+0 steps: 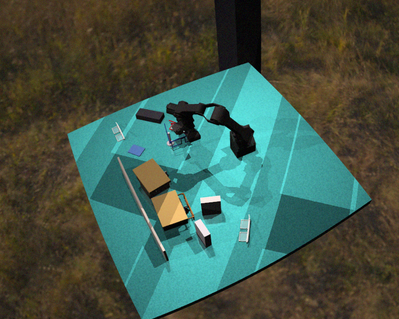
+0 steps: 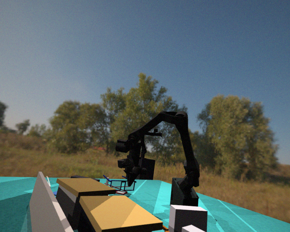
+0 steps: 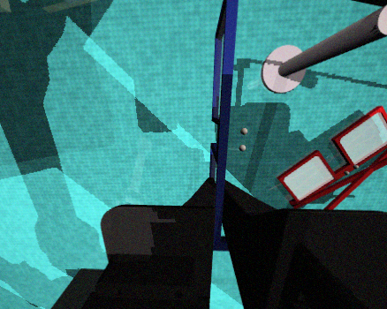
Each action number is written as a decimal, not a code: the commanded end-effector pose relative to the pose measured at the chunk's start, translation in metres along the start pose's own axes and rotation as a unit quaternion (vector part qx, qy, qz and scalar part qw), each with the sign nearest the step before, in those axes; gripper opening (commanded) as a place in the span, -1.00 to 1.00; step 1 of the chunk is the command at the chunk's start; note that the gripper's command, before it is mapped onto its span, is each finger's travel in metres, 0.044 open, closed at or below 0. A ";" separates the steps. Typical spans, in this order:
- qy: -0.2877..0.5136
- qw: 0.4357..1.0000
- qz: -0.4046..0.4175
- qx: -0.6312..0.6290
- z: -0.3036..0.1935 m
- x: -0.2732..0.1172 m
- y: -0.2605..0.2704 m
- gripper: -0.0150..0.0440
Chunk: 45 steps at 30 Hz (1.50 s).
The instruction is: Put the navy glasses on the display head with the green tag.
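Observation:
My gripper (image 3: 214, 183) (image 2: 130, 184) is shut on the navy glasses (image 3: 229, 48) (image 1: 178, 140) (image 2: 115, 180), gripping the front frame near its middle. The glasses are held above the table, with a temple pointing away toward the back left. Two box-shaped display heads with tan tops stand side by side: the farther head (image 1: 151, 175) (image 2: 84, 185) shows no glasses, and the nearer head (image 1: 169, 207) (image 2: 117, 212) has orange glasses (image 1: 189, 205) at its front. No green tag is visible, so I cannot tell which head carries it.
Below the gripper are red glasses (image 3: 382, 110) and a post on a round base (image 3: 272, 76) (image 1: 170, 143). A long wall (image 1: 141, 207) (image 2: 41, 199) runs behind the heads. White blocks (image 1: 210, 206) (image 1: 202, 233), white glasses (image 1: 249, 228), a blue pad (image 1: 136, 150) and a dark box (image 1: 149, 115) also stand around.

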<state>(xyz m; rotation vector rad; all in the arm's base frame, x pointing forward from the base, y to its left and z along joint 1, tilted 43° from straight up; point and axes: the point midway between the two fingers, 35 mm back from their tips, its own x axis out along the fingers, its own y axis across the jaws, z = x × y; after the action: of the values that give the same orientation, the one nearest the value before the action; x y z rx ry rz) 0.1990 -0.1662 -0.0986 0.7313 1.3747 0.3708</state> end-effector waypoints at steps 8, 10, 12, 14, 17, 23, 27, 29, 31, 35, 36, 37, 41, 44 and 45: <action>0.005 1.000 0.003 0.001 -0.010 0.003 0.003 -0.49; 0.005 1.000 0.003 0.001 -0.011 0.003 0.003 -0.49; 0.005 1.000 0.003 0.002 -0.012 0.003 0.004 -0.49; 0.005 1.000 0.003 0.002 -0.014 0.003 0.004 -0.49; 0.005 1.000 0.003 0.002 -0.014 0.003 0.004 -0.49; 0.005 1.000 0.003 0.002 -0.012 0.003 0.004 -0.49; 0.005 1.000 0.003 0.002 -0.012 0.003 0.004 -0.49; 0.005 1.000 0.003 0.002 -0.012 0.003 0.004 -0.49; 0.005 1.000 0.003 0.002 -0.012 0.003 0.004 -0.49; 0.005 1.000 0.003 0.001 -0.011 0.003 0.004 -0.49; 0.005 1.000 0.003 0.001 -0.010 0.003 0.004 -0.49; 0.005 1.000 0.003 0.001 -0.009 0.003 0.004 -0.49; 0.005 1.000 0.003 0.001 -0.006 0.003 0.004 -0.49; 0.005 1.000 0.003 0.001 -0.004 0.003 0.004 -0.49; 0.005 1.000 0.003 0.001 -0.004 0.003 0.004 -0.49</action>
<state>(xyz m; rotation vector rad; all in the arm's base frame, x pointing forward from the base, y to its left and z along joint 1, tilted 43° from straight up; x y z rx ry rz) 0.1930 -0.1587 -0.0988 0.7379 1.3860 0.3804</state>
